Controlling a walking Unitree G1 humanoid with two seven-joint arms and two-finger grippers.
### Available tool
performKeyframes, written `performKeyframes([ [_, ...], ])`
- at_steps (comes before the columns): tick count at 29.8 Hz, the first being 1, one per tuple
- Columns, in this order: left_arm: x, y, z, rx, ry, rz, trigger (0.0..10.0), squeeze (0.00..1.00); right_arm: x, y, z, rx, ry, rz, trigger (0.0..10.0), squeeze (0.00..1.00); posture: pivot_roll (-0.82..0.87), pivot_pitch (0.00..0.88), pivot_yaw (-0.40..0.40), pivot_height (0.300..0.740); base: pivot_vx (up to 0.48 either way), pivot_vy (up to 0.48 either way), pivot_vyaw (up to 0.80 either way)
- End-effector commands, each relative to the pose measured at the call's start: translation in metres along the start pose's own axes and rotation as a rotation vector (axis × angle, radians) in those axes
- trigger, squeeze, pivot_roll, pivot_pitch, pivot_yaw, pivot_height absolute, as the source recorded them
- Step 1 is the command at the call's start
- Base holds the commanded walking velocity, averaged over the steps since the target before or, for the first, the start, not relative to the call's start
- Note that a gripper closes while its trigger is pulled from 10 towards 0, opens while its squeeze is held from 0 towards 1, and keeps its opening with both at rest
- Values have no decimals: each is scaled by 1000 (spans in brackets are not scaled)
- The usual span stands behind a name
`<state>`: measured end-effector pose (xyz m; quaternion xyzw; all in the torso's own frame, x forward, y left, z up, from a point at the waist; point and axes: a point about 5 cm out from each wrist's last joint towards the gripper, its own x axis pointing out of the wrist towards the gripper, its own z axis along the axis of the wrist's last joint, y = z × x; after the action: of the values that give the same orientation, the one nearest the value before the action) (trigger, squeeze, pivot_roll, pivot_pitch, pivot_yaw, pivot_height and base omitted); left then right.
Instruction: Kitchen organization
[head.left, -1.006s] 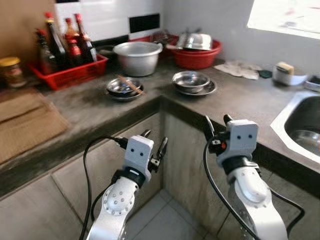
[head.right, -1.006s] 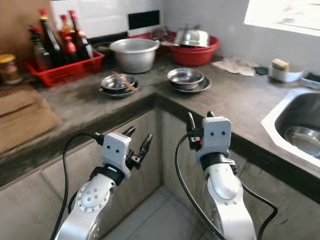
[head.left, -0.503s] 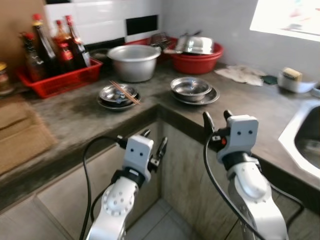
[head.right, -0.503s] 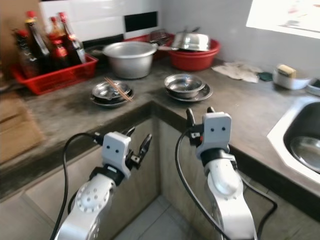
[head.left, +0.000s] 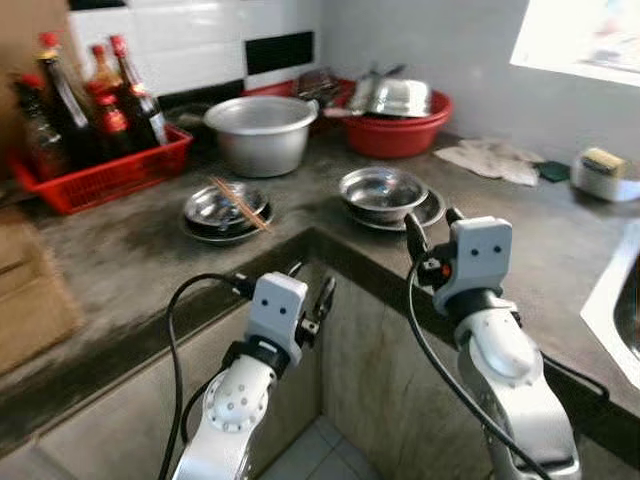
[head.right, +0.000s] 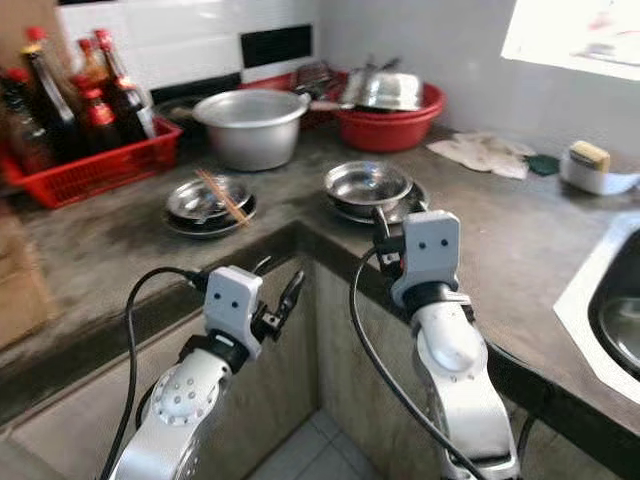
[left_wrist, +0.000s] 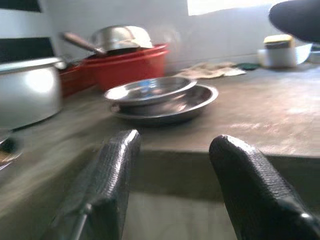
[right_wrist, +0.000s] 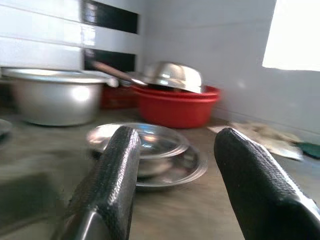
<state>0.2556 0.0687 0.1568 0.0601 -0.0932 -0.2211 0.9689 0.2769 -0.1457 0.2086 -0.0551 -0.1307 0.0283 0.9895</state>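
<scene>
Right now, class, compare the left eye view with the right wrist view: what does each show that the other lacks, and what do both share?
The left eye view alone takes in the red crate of bottles, the bowl with chopsticks, the yellow sponge in its dish, and both tools: left tool, right tool, each open and empty.

The right wrist view alone gives the close, low look along the right tool's fingers at the counter.

Both share the stacked steel bowls, the large metal pot, the red basin and the cloth.
</scene>
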Motion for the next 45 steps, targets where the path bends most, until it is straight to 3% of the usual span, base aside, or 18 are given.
performKeyframes([
  [1, 0, -3, 2, 6, -11, -9, 10000, 0, 5, -1, 2, -13, -1, 8, 10000, 0, -10, 0, -22, 740, 300, 0, 0],
  [12, -4, -4, -5, -3, 31, -15, 10000, 0, 27, 4, -4, -6, 98, 53, 10000, 0, -8, 0, -27, 740, 208, 0, 0],
  [16, -6, -7, -8, -11, 43, -27, 10000, 0, 41, 0, -5, -29, 162, -30, 10000, 0, -5, 0, -31, 740, 0, 0, 0],
  [20, -19, -12, -19, -2, 81, -70, 10000, 0, 53, 2, -3, 30, 213, 46, 10000, 0, -9, 0, -33, 740, 0, 0, 0],
  [25, -21, -14, -20, -20, 79, -89, 10000, 0, 66, 0, -1, 79, 258, 44, 10000, 0, -2, 0, -38, 740, 0, 0, 0],
  [26, -20, -17, -16, -41, 59, -99, 10000, 0, 76, -4, 0, 116, 281, -3, 10000, 239, 1, 0, -45, 740, 0, 0, 0],
  [27, -19, -19, -13, -51, 48, -105, 10000, 0, 83, -8, 2, 126, 286, -34, 10000, 1000, 4, 0, -49, 740, 0, 0, 0],
  [31, -19, -22, -11, -64, 37, -109, 10000, 0, 93, -13, 5, 98, 303, -79, 10000, 1000, 5, 0, -53, 740, 0, 0, 0],
  [32, -20, -22, -11, -69, 35, -109, 10000, 0, 99, -18, 5, 73, 328, -116, 10000, 757, 6, 0, -56, 740, 0, 0, 0],
  [33, -20, -23, -10, -70, 35, -110, 10000, 0, 102, -20, 5, 53, 344, -129, 10000, 655, 6, 0, -56, 740, 0, 0, 0],
  [34, -20, -23, -10, -70, 35, -110, 10000, 0, 102, -20, 5, 53, 344, -129, 10000, 655, 6, 0, -56, 740, 0, 0, 0],
  [35, -20, -24, -10, -74, 33, -113, 10000, 0, 104, -23, 1, 68, 381, -149, 10000, 0, 4, 0, -57, 740, 0, 0, 0],
  [45, -21, -34, -2, -112, -7, -164, 10000, 0, 117, -21, -13, 197, 556, -165, 10000, 0, 9, 7, -73, 740, 0, 0, 0],
])
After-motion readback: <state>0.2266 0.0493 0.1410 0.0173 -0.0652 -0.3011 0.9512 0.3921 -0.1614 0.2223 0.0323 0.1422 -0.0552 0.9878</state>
